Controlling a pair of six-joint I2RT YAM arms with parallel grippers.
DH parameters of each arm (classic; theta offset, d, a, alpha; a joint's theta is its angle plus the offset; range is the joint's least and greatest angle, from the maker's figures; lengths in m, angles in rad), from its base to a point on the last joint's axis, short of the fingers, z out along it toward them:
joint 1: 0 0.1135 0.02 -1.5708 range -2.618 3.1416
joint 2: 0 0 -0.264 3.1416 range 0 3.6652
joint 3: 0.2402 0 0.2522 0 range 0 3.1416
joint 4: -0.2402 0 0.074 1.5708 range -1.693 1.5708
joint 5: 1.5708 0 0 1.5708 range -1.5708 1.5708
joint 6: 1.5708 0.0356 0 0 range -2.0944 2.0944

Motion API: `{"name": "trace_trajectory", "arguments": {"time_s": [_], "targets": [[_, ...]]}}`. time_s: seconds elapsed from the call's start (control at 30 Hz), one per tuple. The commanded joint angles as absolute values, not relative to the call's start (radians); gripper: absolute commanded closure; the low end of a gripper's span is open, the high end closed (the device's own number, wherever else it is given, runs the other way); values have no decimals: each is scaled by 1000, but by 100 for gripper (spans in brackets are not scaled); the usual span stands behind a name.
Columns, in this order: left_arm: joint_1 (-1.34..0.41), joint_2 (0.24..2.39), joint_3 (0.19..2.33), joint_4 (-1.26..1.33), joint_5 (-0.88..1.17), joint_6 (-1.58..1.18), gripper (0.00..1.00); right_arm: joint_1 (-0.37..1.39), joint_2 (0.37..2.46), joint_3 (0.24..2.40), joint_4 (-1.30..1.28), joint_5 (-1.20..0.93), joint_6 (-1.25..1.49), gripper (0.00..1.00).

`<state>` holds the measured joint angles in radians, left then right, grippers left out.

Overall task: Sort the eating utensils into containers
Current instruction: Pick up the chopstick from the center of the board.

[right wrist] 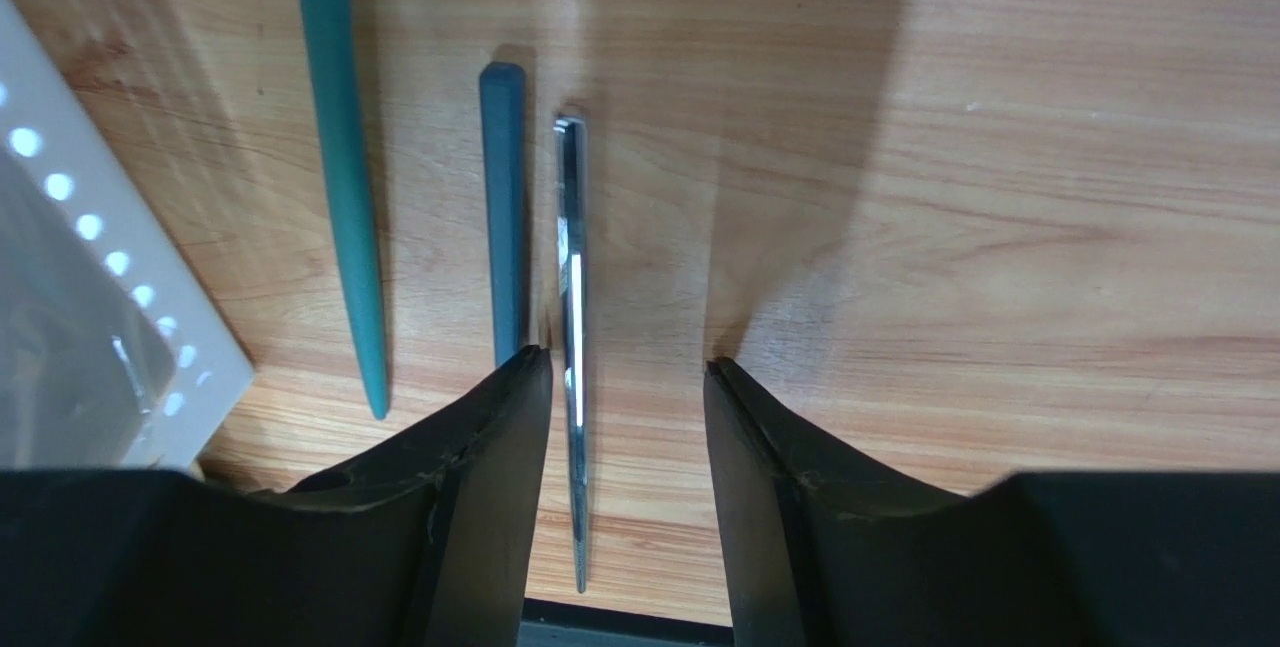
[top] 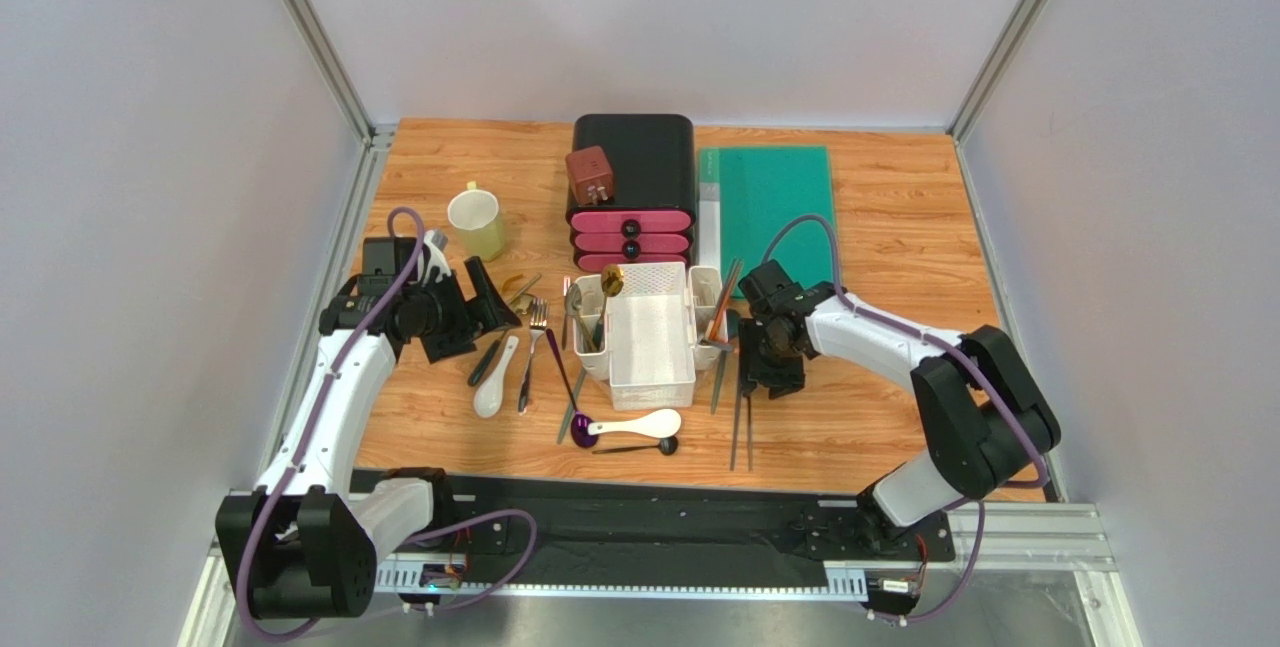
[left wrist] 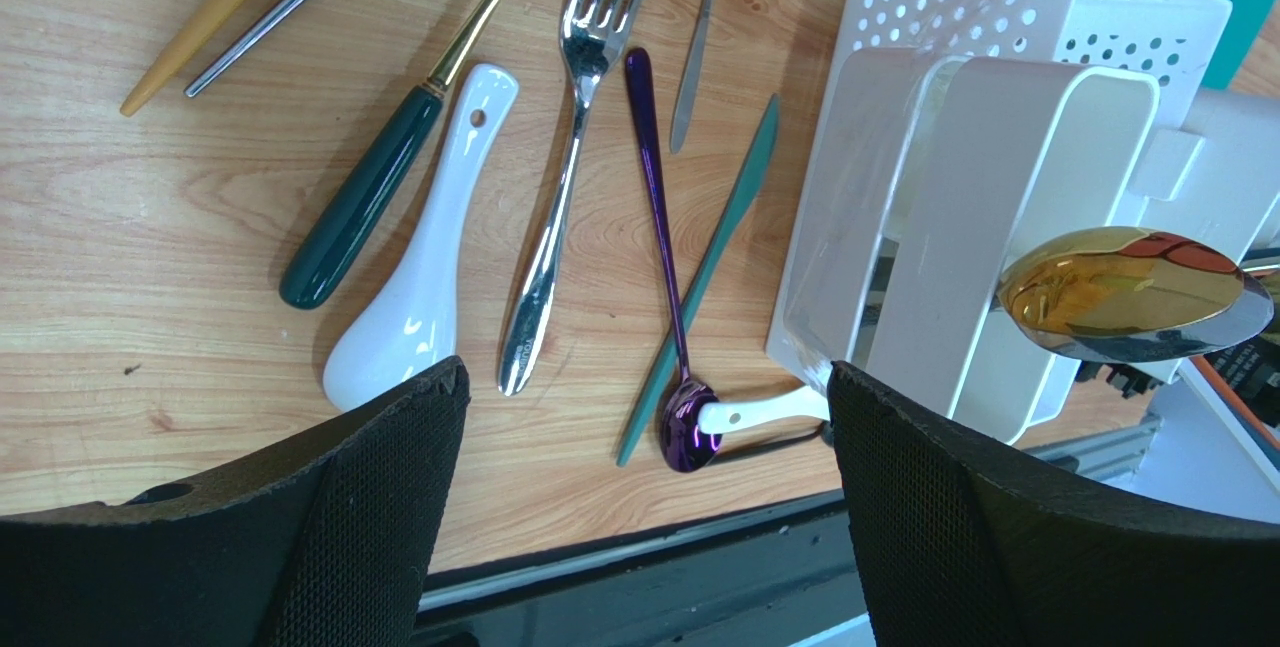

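The white plastic caddy [top: 649, 329] stands mid-table, with a gold spoon [top: 613, 283] in its left side bin. It also shows in the left wrist view [left wrist: 962, 152]. My left gripper [top: 484, 305] is open and empty, above and left of a white ceramic spoon [left wrist: 413, 280], a silver fork [left wrist: 579, 152] and a purple spoon [left wrist: 657, 227]. My right gripper [top: 766, 374] is open, low over the table right of the caddy. Its jaws [right wrist: 628, 422] straddle a silver chopstick [right wrist: 571, 317] without closing on it. A dark blue chopstick [right wrist: 504, 197] lies just left of it.
A pale yellow mug [top: 478, 221] stands at the back left, a black-and-pink drawer box [top: 633, 190] and a green mat [top: 774, 197] behind the caddy. Another white spoon [top: 639, 422] and a black spoon [top: 639, 446] lie in front of the caddy.
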<state>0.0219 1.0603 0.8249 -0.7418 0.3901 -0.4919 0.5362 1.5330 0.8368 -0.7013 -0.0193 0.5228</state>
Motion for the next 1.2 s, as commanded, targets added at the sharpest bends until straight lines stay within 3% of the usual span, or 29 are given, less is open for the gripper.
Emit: {"name": "trace_trajectory", "arguments": {"time_s": [0.0,0.17,0.3,0.63,0.93,1.17], "targets": [[18,1057,825,-727,390,-497,6,546,1566,831,-649,-20,520,54],[18,1057,825,-730,385,-497,6,554,1600,821,-650,-2,520,64],[17,1060,825,-729,383,-499,6,554,1592,804,-666,46,526,100],[17,1055,825,-730,382,-499,6,551,1422,822,-827,179,532,100],[18,1055,824,-726,390,-499,6,548,1235,1089,-956,247,499,100],[17,1052,824,-726,391,-497,6,554,1172,1259,-855,212,491,100]]}}
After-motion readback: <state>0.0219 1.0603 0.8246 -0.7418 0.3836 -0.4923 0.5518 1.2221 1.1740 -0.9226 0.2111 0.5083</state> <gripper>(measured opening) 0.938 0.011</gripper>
